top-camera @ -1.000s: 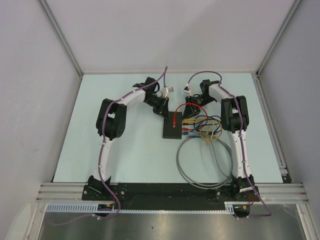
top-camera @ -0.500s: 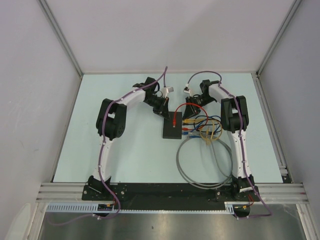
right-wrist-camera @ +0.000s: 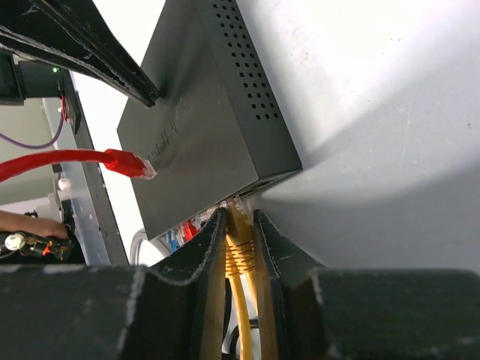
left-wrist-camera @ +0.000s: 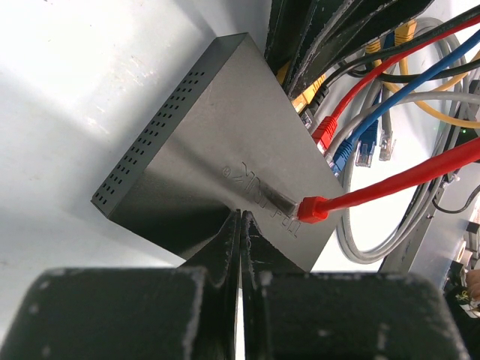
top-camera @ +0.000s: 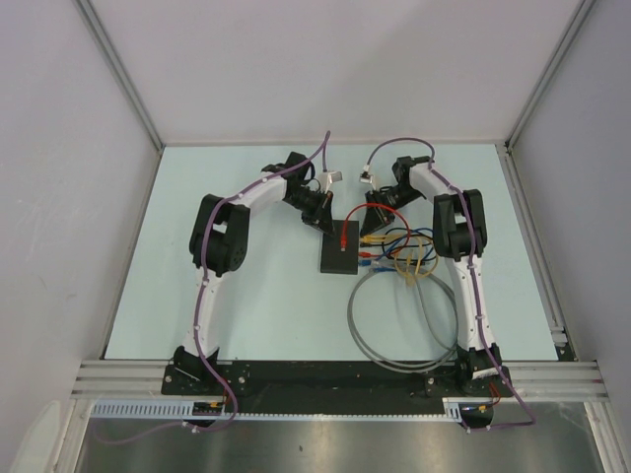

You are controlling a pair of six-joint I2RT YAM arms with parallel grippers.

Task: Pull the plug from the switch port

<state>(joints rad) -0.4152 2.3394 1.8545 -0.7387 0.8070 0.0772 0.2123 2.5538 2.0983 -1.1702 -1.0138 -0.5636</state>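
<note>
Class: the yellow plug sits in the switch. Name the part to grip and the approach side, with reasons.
Grip the yellow plug by its ribbed boot just outside the switch, coming from the port edge along the cable. The boot is narrow and stands clear of the socket, so fingers fit either side, as the right gripper does.

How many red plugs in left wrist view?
2. One red plug lies on top of the switch; a second red plug sits at its socket edge beside a blue plug. Others may be hidden.
</note>
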